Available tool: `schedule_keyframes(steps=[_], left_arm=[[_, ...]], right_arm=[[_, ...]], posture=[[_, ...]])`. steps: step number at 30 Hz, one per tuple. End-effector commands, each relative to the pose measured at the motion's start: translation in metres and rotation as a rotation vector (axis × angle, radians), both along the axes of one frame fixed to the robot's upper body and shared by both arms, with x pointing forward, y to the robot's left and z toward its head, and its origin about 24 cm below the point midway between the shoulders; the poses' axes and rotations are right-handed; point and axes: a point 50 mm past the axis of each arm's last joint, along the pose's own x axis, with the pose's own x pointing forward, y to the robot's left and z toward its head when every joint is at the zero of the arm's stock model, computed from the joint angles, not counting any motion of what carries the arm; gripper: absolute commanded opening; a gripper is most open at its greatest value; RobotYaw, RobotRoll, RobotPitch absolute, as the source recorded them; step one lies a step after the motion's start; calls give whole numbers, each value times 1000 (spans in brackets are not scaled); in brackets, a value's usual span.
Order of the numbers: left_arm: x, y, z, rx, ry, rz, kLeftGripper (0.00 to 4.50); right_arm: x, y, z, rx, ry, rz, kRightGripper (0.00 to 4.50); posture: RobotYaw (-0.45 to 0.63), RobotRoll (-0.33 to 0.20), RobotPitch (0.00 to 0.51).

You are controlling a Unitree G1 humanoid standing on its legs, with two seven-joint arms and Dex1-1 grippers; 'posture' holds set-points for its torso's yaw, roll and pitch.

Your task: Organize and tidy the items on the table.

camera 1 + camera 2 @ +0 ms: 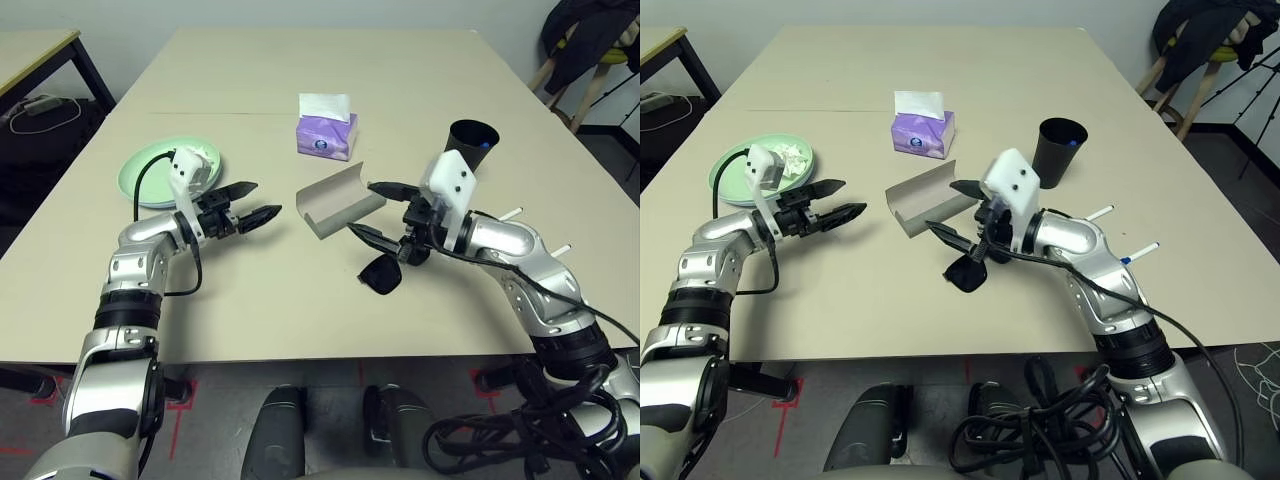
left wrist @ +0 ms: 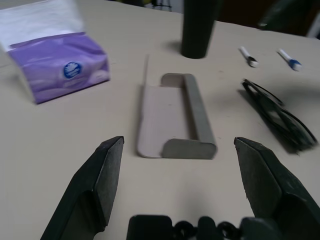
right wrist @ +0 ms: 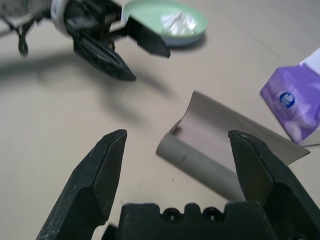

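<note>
Sunglasses (image 1: 381, 275) lie beside the grey case (image 1: 335, 203), lid up, on the table (image 1: 300, 320) — packing them away looks like the step in hand. Left end effector (image 2: 179, 142) and right end effector (image 3: 178, 134) both stand apart, empty; next, probably, the right one grips the glasses while the left steadies the case.

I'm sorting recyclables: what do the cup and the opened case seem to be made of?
Cup: probably plastic, satin black; smooth, even walls with a soft sheen.

Glasses case: perhaps thin card or coated board, matte grey; its thin walls hold a stiff, curved shape.
</note>
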Motion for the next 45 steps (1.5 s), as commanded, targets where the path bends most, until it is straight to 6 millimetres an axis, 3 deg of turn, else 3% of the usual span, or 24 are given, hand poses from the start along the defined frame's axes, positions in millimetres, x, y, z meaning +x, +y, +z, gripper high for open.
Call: schedule_keyframes(steps=[1, 8, 16, 20, 45], left_arm=[[-15, -10, -9, 99, -23, -169, 4469], [-33, -29, -14, 75, -36, -348, 4469], [-35, -40, -16, 71, -79, -376, 4469], [-36, -43, -17, 75, -84, -363, 4469], [-38, -46, -18, 97, -98, -330, 4469]], right_arm=[[-2, -2, 3, -136, -1, 38, 4500], [-5, -11, 14, -455, -42, 149, 4500], [0, -19, 25, -875, -238, 338, 4500], [0, -21, 26, -1003, -299, 436, 4500], [4, -3, 11, -1161, -322, 584, 4500]], posture=[[125, 0, 142], [119, 0, 169], [127, 0, 181], [130, 0, 183], [159, 0, 184]])
